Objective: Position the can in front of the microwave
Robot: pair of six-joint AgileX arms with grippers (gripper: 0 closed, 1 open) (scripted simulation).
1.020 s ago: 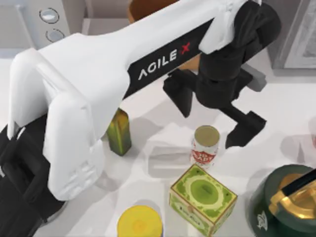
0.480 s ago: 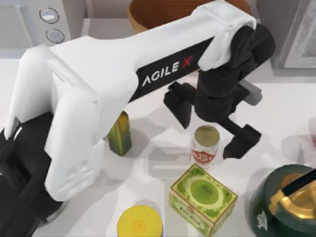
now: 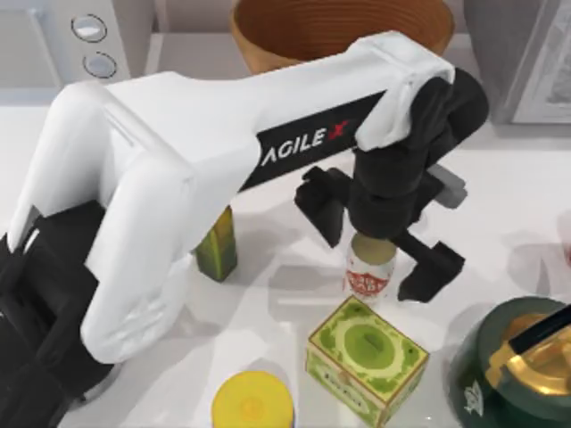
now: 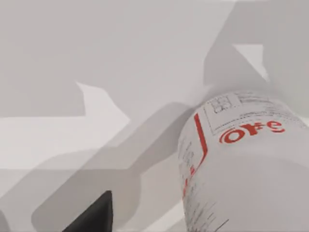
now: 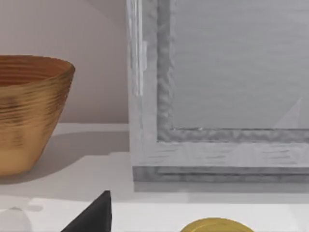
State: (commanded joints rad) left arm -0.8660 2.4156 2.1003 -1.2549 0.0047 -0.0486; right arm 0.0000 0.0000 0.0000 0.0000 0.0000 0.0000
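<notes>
Left end effector (image 3: 377, 242) spread wide, straddling the can (image 3: 368, 270) at frame centre, holding nothing (green box (image 3: 366, 358) crowds can's lower edge). Microwave (image 3: 62, 40) upper left.

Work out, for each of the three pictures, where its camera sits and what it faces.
Top view: above the table, looking down on the left arm's open end effector straddling the white-and-red printed can.
Left wrist view: on the left wrist, facing the table; one dark fingertip shows beside that can, shared with the top view.
Right wrist view: on the right wrist, facing a brown ribbed bowl, also in the top view; one fingertip shows.
</notes>
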